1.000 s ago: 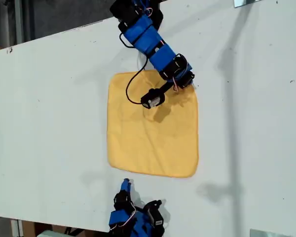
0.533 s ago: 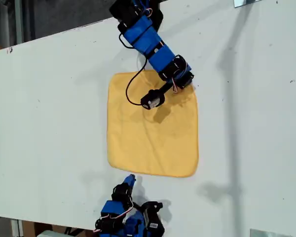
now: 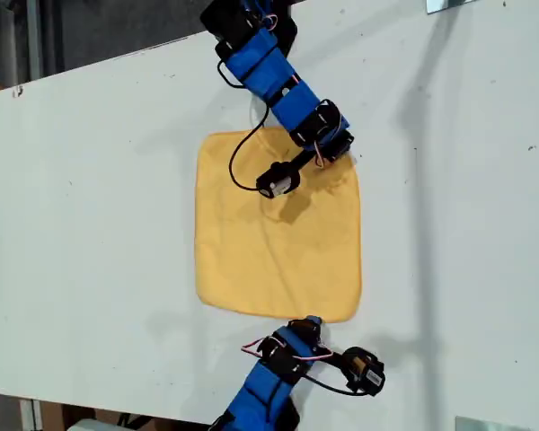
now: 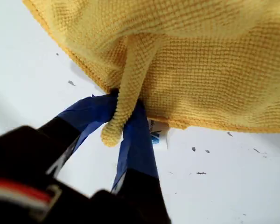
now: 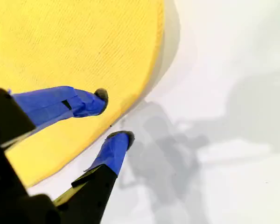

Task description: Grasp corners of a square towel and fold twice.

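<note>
- 2 blue arms work over a white table [image 3: 90,180], with the yellow-orange towel [image 3: 278,242] lying mostly flat near the middle of the exterior view.
- My first gripper [image 4: 123,126] is clamped on a pinched-up fold of the towel [image 4: 186,70] at 1 of its corners; the cloth is gathered into a narrow ridge that runs down between the blue fingers [image 4: 137,144].
- Just under that pinched corner a small pale tag [image 4: 158,137] shows against the table [image 4: 28,70].
- In the exterior view my first gripper [image 3: 340,148] sits at the towel's upper edge, toward the exterior view's right; its arm reaches in from the top of that view.
- A black cable [image 3: 238,157] loops over the cloth below that arm.
- My second gripper [image 5: 114,114] has its jaws parted a little, 1 fingertip [image 5: 100,95] over the towel [image 5: 74,46] and the other [image 5: 121,137] over the bare table [image 5: 224,56], straddling the cloth's edge.
- I cannot tell whether those tips touch the cloth or the table.
- In the exterior view my second gripper [image 3: 313,321] sits at the towel's lower edge, near the lower corner on the exterior view's right; its arm comes in from the bottom of that view.
</note>
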`<state>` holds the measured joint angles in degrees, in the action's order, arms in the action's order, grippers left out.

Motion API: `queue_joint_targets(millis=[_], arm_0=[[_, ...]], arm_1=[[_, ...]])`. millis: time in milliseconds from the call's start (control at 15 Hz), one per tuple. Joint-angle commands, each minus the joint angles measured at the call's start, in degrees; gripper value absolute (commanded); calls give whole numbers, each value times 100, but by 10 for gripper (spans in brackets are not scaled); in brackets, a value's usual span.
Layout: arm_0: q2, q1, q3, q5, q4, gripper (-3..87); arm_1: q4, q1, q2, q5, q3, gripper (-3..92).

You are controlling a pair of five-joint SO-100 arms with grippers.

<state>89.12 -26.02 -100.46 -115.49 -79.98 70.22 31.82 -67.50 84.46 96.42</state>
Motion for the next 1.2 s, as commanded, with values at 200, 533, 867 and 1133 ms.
queue_joint_targets(millis=[200, 533, 867, 1133], arm_0=[[-1819, -554, 2329, -1890, -123, 198], [-2540, -694, 3384, -2619, -352, 200], [-2865, -940, 3560, -3041, -378, 199], [-2962, -940, 3234, -3155, -237, 15]], arm_1=[[-35, -53, 167, -9, 62, -1], [0, 44, 167, -79, 53, -1], [88, 88, 114, -158, 44, -1], [70, 79, 105, -246, -44, -1]])
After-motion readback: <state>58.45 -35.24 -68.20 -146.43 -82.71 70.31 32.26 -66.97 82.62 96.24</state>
